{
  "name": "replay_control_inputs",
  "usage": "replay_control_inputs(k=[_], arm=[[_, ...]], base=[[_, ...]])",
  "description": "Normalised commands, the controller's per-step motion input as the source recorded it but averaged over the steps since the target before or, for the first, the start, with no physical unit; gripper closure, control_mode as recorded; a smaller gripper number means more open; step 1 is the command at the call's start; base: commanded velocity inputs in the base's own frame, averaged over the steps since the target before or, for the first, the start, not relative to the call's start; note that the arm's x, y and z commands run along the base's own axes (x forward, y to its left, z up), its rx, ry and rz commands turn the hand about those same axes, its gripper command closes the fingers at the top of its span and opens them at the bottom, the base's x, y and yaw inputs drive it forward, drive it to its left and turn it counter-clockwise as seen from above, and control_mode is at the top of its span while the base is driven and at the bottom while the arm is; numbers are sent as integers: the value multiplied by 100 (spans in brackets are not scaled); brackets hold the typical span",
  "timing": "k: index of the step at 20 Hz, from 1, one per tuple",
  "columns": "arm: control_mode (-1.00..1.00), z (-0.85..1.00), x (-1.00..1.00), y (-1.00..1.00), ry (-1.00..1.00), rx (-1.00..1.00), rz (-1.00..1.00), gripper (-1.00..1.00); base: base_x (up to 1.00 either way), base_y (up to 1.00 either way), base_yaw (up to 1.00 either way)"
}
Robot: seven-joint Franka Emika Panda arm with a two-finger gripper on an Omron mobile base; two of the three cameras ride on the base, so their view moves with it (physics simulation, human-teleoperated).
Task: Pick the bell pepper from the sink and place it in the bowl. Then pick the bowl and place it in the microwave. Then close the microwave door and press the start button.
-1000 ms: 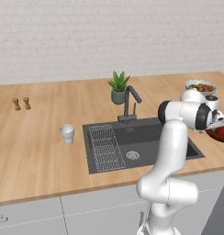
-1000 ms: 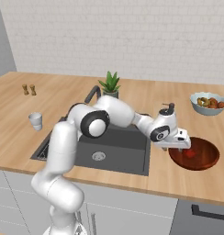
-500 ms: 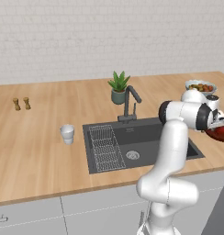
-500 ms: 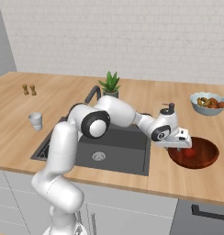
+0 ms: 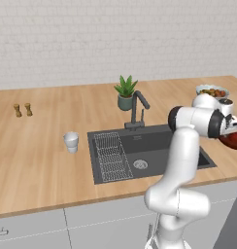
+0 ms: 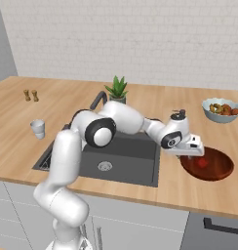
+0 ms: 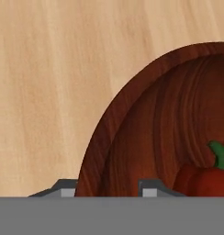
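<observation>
1. Done: the bell pepper (image 6: 202,162) lies in the bowl (image 6: 216,171), beside the sink (image 6: 140,168).
2. The gripper (image 7: 108,187) straddles the bowl's rim, fingers apart; grip uncertain.
3. Left: bowl into microwave, door, start button.

Tool (image 7: 107,189) jaws narrowed around bowl (image 7: 146,124) rim; arm barely shifted.

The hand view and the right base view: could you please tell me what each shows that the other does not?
Hand view alone: the green stem on the small red bell pepper.
Right base view alone: the dark grey sink, potted plant, white cup, pale bowl of food.
Both: the pepper lying in the glossy dark red bowl on the wooden counter.
</observation>
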Motion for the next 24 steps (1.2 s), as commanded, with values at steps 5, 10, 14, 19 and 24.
replay_control_inputs(k=[5,10,14,19,24], arm=[[-100,17,-21,37,0,-8,7,100],[-100,2,-17,30,-8,-7,10,100],[-100,11,-7,3,-18,-2,17,100],[-100,47,0,0,-3,0,16,100],[-100,57,-2,1,0,-12,17,100]], base=[[0,0,0],[0,0,0],[0,0,0],[0,0,0],[0,0,0]])
